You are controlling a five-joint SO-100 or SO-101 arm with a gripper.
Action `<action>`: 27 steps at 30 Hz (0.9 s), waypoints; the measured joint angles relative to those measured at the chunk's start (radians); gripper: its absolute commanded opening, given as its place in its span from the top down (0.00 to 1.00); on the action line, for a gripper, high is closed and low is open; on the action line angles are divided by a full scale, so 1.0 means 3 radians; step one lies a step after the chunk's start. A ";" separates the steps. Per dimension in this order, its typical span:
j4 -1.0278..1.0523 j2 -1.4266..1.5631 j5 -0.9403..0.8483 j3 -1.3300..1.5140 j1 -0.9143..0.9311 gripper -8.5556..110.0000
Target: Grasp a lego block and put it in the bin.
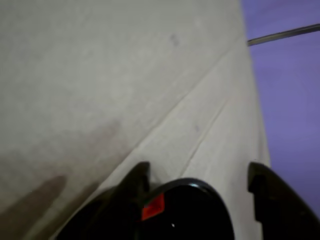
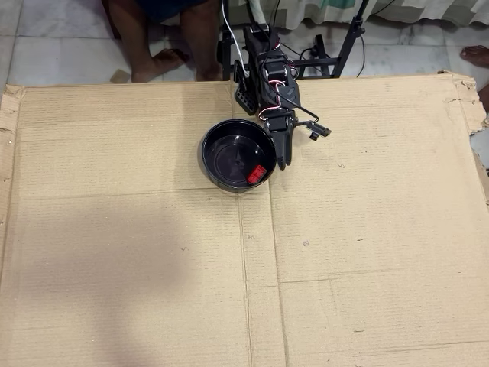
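Cardboard sheeting (image 2: 137,260), brown and creased, covers the work surface; pale floor tiles (image 2: 53,38) and a person's bare legs (image 2: 164,38) lie beyond its far edge in the overhead view. One round glossy black plastic bowl (image 2: 221,149), one tiny red studded brick (image 2: 257,173) inside near its right rim, one black two-finger gripper (image 2: 281,157) just right of the brick, fingers spread, released.
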 measured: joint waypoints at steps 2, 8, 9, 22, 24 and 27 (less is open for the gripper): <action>0.0174 0.0000 -0.0061 0.0000 0.0000 0.74; 0.0327 0.0000 -0.0383 -0.0005 0.0026 0.74; 0.0327 0.0000 -0.0445 -0.0005 0.0061 0.74; 0.0327 0.0000 -0.1038 -0.0005 0.0123 0.74; 0.0327 0.0000 -0.1053 -0.0005 0.0123 0.74; 0.0327 0.0000 -0.1058 -0.0005 0.0123 0.74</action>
